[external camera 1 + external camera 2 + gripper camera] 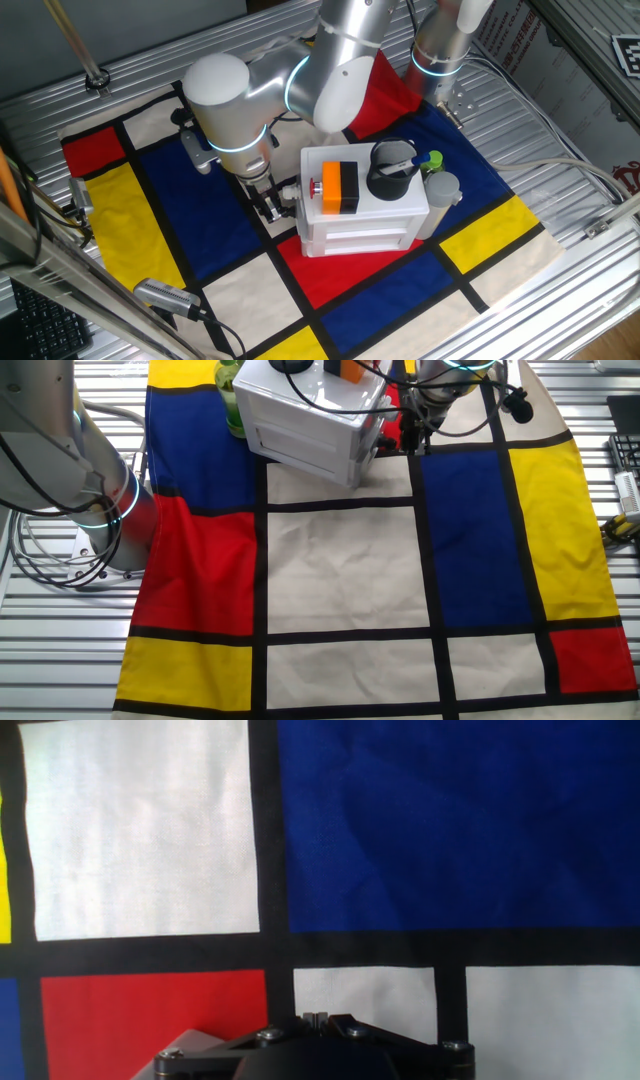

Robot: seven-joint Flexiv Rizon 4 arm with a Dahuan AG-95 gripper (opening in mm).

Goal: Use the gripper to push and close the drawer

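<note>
The small white cabinet (pixel 365 225) stands mid-table on the chequered cloth, with an orange-and-black block and a black cup on top. The drawer's end face (pixel 303 215) with its small knob faces left and looks about level with the cabinet body; it also shows in the other fixed view (pixel 366 445). My black gripper (pixel 272 207) hangs just left of that face, fingers pointing down, close to the knob; I cannot tell if it touches. It shows in the other fixed view (pixel 410 440) too. In the hand view the gripper (pixel 315 1017) has its fingertips together, with only cloth beyond.
An orange-and-black block (pixel 339 187) and a black cup (pixel 390 170) sit on the cabinet. A green-capped bottle (pixel 432 160) and a grey cylinder (pixel 441 195) stand at its right. A second silver arm's column (pixel 440 50) rises behind. The cloth (pixel 340 570) lies on a ribbed metal table.
</note>
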